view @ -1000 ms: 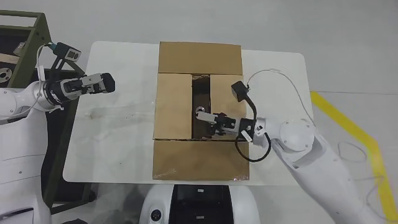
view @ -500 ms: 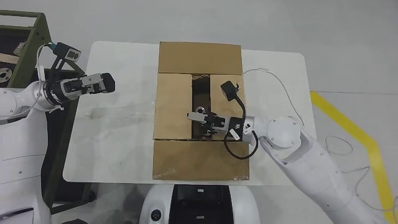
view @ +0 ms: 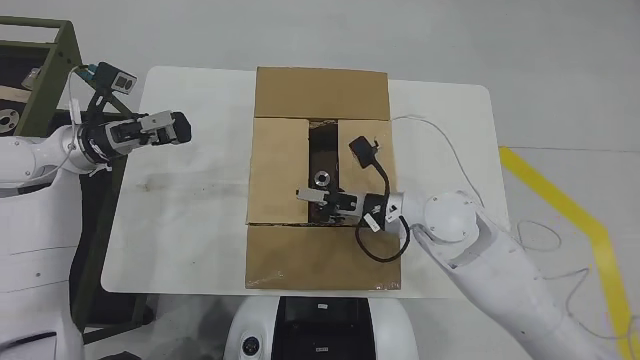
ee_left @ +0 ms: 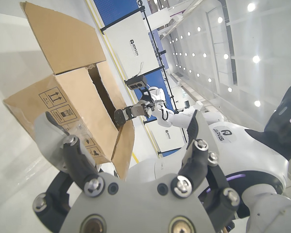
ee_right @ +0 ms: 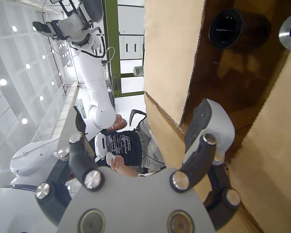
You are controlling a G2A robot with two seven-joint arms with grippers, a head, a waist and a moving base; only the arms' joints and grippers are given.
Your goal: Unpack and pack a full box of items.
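Looks like the very start of the unpacking to me. The box [view: 278, 165] sits in the middle of the counter [view: 180, 230] with its far and near flaps folded out, but the left flap [ee_right: 169, 37] and the right flap [view: 362, 150] are only partly open, leaving a narrow gap down the middle. The right hand [view: 312, 203] is at the near end of that gap, spread wide, with the left flap's edge between its fingers but nothing pinched as far as I can tell. My guess is it's working on that flap, so pulling stuff out and the whole repack are yet to do. The left hand [view: 178, 126] hovers over the left side of the counter, also wide and holding nothing. From the top you just catch a silver round thing [view: 322, 175] in the gap. The right wrist camera looks right inside and adds a black tube [ee_right: 232, 32] lying next to it. The left wrist camera gives the box's outside wall and the right hand at the opening from the side.
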